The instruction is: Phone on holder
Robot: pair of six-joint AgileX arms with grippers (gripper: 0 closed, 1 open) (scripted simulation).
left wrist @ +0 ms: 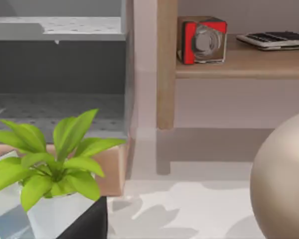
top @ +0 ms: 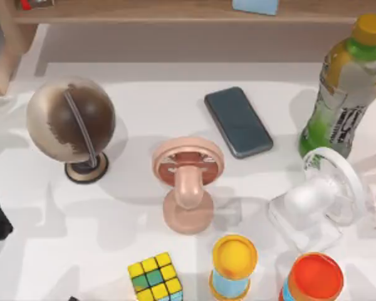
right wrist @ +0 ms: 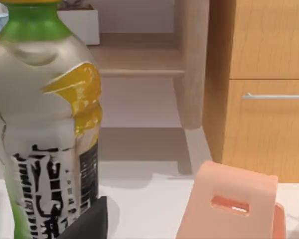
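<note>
From above, the phone [top: 238, 121] lies flat on the table, long axis slanting from upper left to lower right, just up and right of the pink fan [top: 187, 187], untouched. The left wrist view faces a potted plant [left wrist: 50, 159] and the globe [left wrist: 284, 179]. The right wrist view faces the green bottle [right wrist: 45, 124], so the right arm seems nearer; I cannot tell either gripper's opening

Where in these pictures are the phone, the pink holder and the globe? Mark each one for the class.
phone [top: 238, 121], top view, middle of its dark glossy face.
pink holder [top: 188, 164], top view, at the right edge.
globe [top: 70, 117], top view, on the sphere's upper surface.
</note>
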